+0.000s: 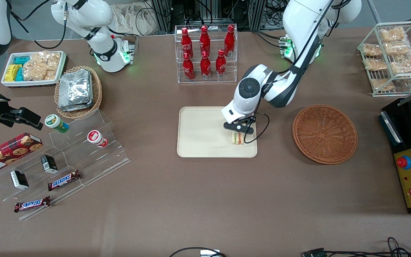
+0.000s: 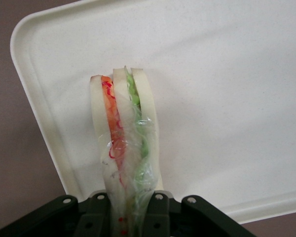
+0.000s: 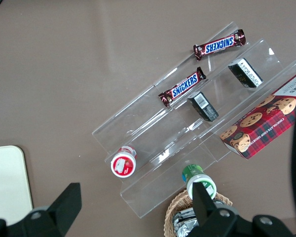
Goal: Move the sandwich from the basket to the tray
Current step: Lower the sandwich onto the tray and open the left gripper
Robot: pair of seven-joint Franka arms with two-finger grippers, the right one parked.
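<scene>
Tray: we see the flat cream-beige rectangular plastic tray (image 1: 200, 134) in the middle of the brown table, nearer the front camera than the clear rack of red bottles (image 1: 206, 53).
Sandwich: we find the small triangular wedge sandwich in clear wrap (image 1: 238, 138), pale bread with orange-red and green layers, standing on edge over the tray, near the tray corner that lies closest to the front camera on the working arm's side. We cannot tell whether its lower edge touches the tray floor.
Gripper: we see the left arm's black two-finger gripper (image 1: 239, 130) directly above the sandwich, over the tray; in the wrist view its fingers (image 2: 155, 212) are clamped on the wrapped end of the sandwich (image 2: 124, 148).
Basket: we see the round shallow reddish-brown woven wicker basket (image 1: 324, 134) beside the tray, toward the working arm's end of the table, apart from the tray rim and with nothing in it.
</scene>
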